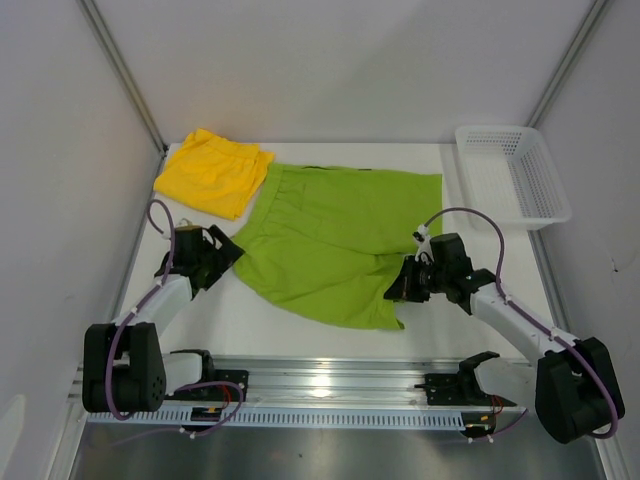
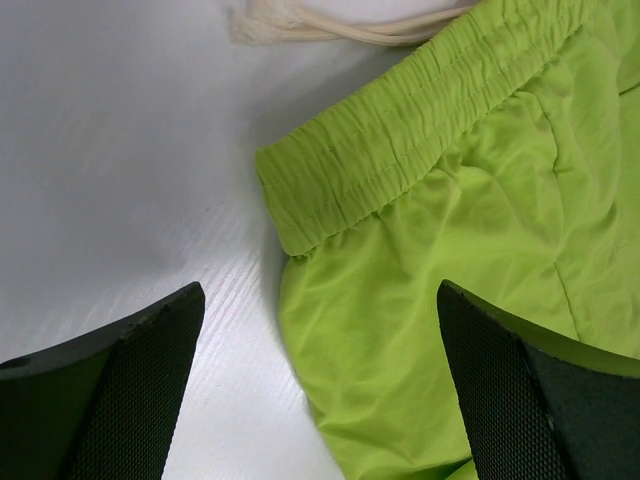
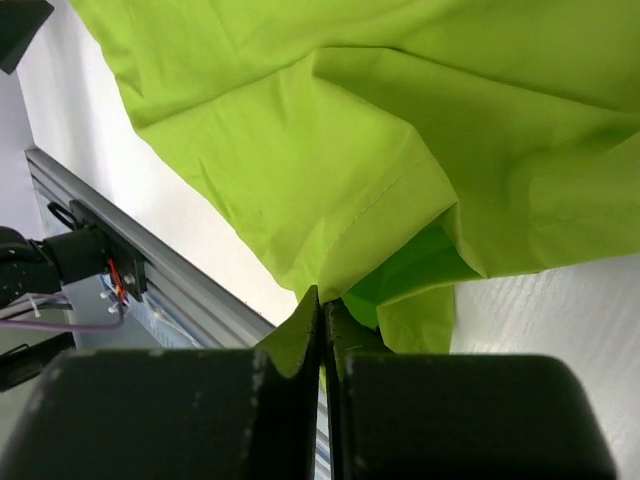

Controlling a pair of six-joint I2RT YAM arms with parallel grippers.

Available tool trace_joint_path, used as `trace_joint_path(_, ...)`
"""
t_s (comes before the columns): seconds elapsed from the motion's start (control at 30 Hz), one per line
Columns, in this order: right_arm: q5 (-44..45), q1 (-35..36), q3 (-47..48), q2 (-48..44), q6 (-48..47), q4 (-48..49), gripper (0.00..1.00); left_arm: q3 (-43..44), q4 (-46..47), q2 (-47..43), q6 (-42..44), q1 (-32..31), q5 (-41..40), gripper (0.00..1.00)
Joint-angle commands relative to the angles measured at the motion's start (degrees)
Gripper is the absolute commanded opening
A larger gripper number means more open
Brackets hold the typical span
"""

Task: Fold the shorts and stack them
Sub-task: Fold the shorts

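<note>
Near the table's (image 1: 285, 338) front edge, the right gripper (image 1: 398, 288) is pinched tight on a hem of the green shorts (image 1: 330, 235), which lie spread across the middle. The left gripper (image 1: 226, 252) gapes wide at their waistband (image 2: 400, 150) corner, one finger over fabric, the other over bare table. The yellow shorts (image 1: 213, 172) sit folded in the far left corner, and the basket (image 1: 512, 170) sits at the far right.

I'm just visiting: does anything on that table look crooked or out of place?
Nothing is spilled or damaged. The lime green shorts lie spread at a slant, and one leg hem is bunched where the right gripper pinches it shut. The yellow shorts sit folded at the far left corner.
</note>
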Motion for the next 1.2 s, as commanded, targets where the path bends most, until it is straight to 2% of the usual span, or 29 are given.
trace_joint_path(0.0, -2.90, -0.80, 0.75, 1.76, 1.25, 5.09, 0.00, -0.84, 3.59, -0.39, 0.38, 0.31, 2.24, 0.99)
trace_joint_path(0.13, -2.56, -2.99, 6.19, 7.30, 3.46, 8.61, 0.00, -1.81, 4.30, -1.89, -0.24, -1.18, 2.34, 0.99)
trace_joint_path(0.33, 0.26, -4.31, 12.96, 19.93, 4.51, 10.90, 0.00, -0.58, 4.65, -1.89, -1.73, -9.70, -0.91, 0.99)
trace_joint_path(0.43, -3.34, -4.93, 13.06, 24.00, 4.43, 12.30, 0.09, 0.47, 5.00, 0.56, -1.74, -11.21, -0.30, 0.99)
trace_joint_path(0.47, -4.48, -5.19, 12.71, 25.14, 4.25, 13.44, 0.19, 0.22, 5.00, 1.09, -1.39, -11.21, -0.13, 0.99)
trace_joint_path(0.5, -6.49, -5.89, 12.27, 25.24, 4.16, 13.89, 0.24, 0.47, 5.09, 2.06, -1.21, -11.12, 0.05, 0.99)
trace_joint_path(0.53, -7.30, -6.07, 11.05, 24.90, 4.16, 15.11, 0.34, 0.56, 5.52, 2.33, -1.03, -11.21, 0.40, 0.99)
trace_joint_path(0.63, -8.27, -6.16, 9.64, 21.82, 2.59, 14.69, 0.48, 0.39, 6.49, 3.12, -0.51, -11.56, 1.10, 0.99)
trace_joint_path(0.7, -8.27, -6.16, 8.49, 18.76, 0.57, 13.81, 0.52, 0.74, 6.84, 3.82, -0.15, -11.82, 1.02, 0.99)
trace_joint_path(0.8, -8.01, -6.25, 7.35, 15.42, -2.41, 11.44, 0.53, 2.49, 6.32, 6.80, -0.06, -11.91, -0.30, 0.99)
trace_joint_path(1.0, -5.82, -5.11, 3.14, 9.17, -4.10, 8.89, 0.44, 6.54, 6.40, 12.96, -0.86, -11.82, -0.39, 0.99)
trace_joint_path(1.17, 0.41, -1.86, 0.06, 1.44, -5.50, 4.49, 0.44, 9.09, 5.36, 14.98, -0.86, -11.82, -0.91, 0.99)
